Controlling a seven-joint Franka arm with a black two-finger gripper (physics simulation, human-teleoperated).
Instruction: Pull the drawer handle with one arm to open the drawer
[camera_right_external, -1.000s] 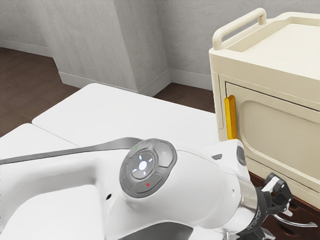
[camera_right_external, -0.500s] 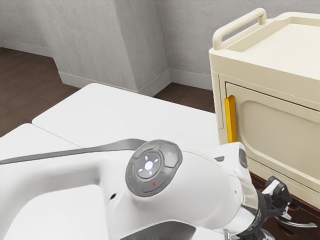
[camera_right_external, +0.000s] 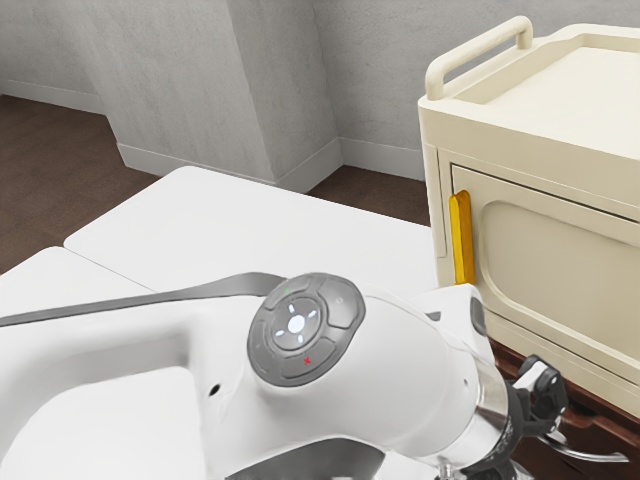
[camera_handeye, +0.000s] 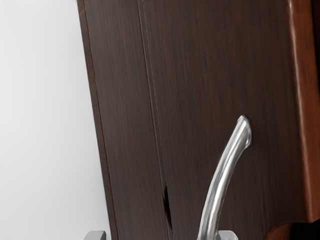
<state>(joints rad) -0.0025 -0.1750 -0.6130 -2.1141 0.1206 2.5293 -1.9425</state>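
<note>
The white robot arm (camera_right_external: 400, 365) comes in from the exterior view's left and reaches to its right. A round grey button pad (camera_right_external: 300, 328) sits on top of the arm. At the arm's end, the black gripper (camera_right_external: 545, 428) is by the curved, shiny silver metal handle (camera_handeye: 215, 195), low down on the exterior view's right.

The handle is on the dark brown wooden drawer (camera_handeye: 210, 85). In the wrist view, the fingers (camera_handeye: 95, 236) are let go, with a wide space between them. The handle's near end lies close to one of them; I cannot tell if they touch. A thin line runs along the dark wood, with a small black gap in it. I cannot tell how far the drawer is open.

Above the brown wood is a big cream box-shaped cabinet (camera_right_external: 530, 135). It has a round cream rail (camera_right_external: 480, 55) on top and a long yellow pull (camera_right_external: 461, 235) standing upright on its door. On the far side of the arm is the flat white table (camera_right_external: 250, 230), with the grey wall (camera_right_external: 180, 60) behind it.
</note>
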